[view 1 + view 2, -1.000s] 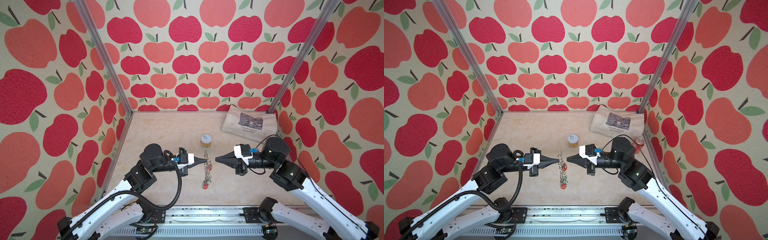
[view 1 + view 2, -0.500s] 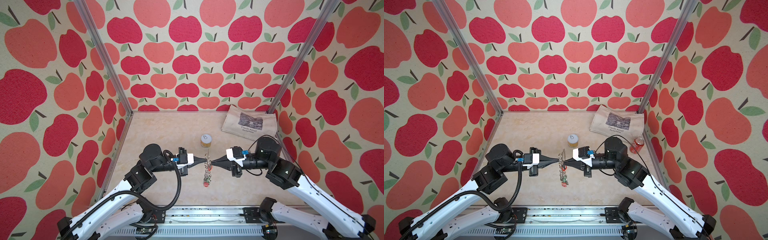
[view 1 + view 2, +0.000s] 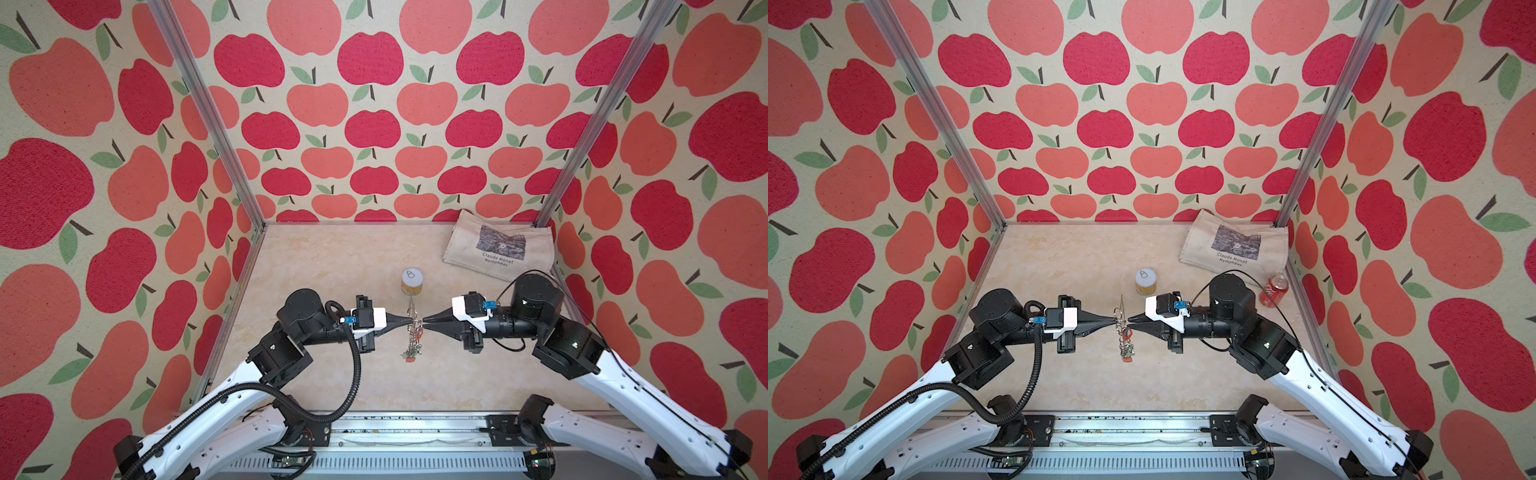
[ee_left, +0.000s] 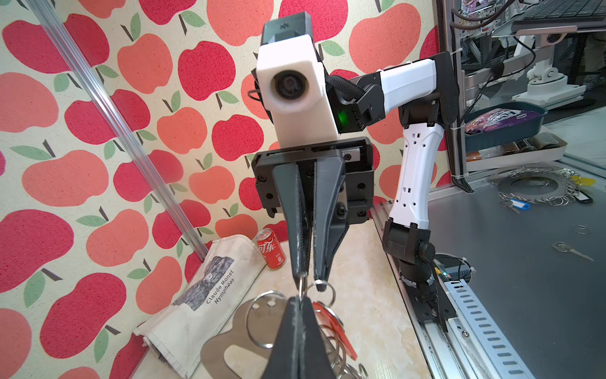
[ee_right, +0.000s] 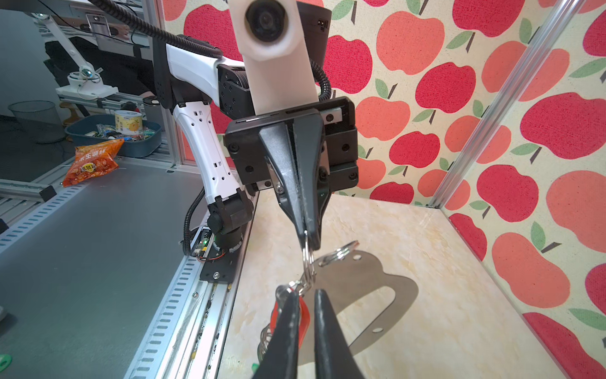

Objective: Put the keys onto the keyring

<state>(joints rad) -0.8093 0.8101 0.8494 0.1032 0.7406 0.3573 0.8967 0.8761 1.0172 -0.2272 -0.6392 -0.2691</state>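
My left gripper (image 3: 409,320) has not budged: it stays clenched on one ring (image 5: 308,259) of the keyring (image 5: 370,272), holding it in the air just on the near side of the can (image 3: 412,281), edge-on in both top views, with the keys (image 3: 410,356) bunched at the end farthest from the can. What has changed is the other arm. A moment ago my right gripper (image 3: 424,321) sat pinched shut just to the right of the keyring. It is still level with the left, and the two noses almost meet at that ring, just near of the can. Its jaws have cracked apart: the right wrist view shows a slim gap between the fingers (image 5: 288,328), with the red tag (image 4: 333,325) lying against one of them and nothing squeezed between. In the left wrist view one fingertip sits at a small ring, but I cannot tell whether it passes through. I read this as the approach finished and the grab about to start: the keyring is steadied, so the right only needs to close on a ring or key. Whether the red key is already threaded I cannot tell, because the rings overlap too much.
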